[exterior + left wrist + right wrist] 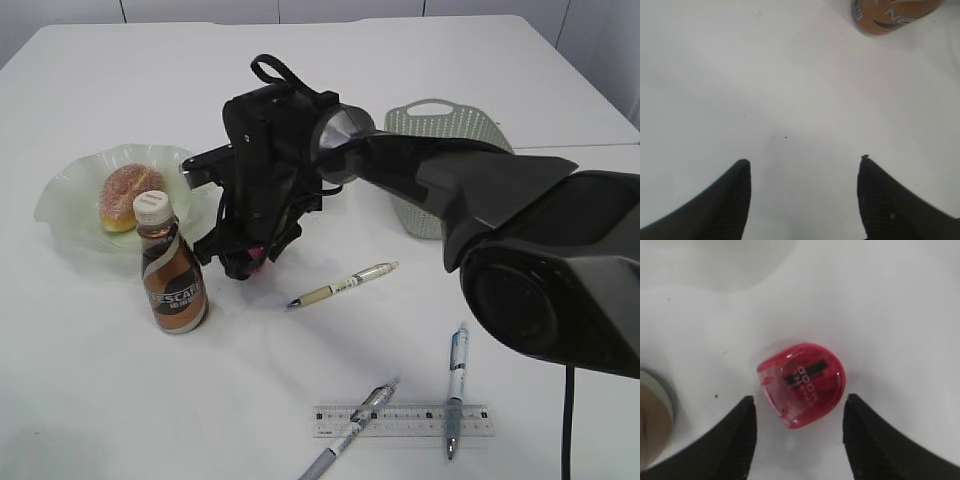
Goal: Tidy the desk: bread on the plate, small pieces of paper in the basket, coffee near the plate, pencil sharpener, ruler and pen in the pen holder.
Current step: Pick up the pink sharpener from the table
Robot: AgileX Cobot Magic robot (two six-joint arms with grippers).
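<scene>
A red pencil sharpener (pixel 802 382) lies on the white table, just beyond and between the open jaws of my right gripper (pixel 798 396). In the exterior view that gripper (pixel 240 262) hangs low over the sharpener (pixel 262 256), right of the coffee bottle (pixel 173 270). Bread (pixel 128 194) lies on the pale green plate (pixel 60 205). A cream pen (pixel 345 284), a blue pen (pixel 456 385), a grey pen (pixel 352 428) and a clear ruler (pixel 405 421) lie at the front. My left gripper (pixel 804 162) is open and empty over bare table. No pen holder or paper pieces are in view.
A grey-green basket (pixel 445 125) stands at the back right, partly behind my right arm. The coffee bottle's base (pixel 890 15) shows at the top right of the left wrist view. The table's far edge runs along the top.
</scene>
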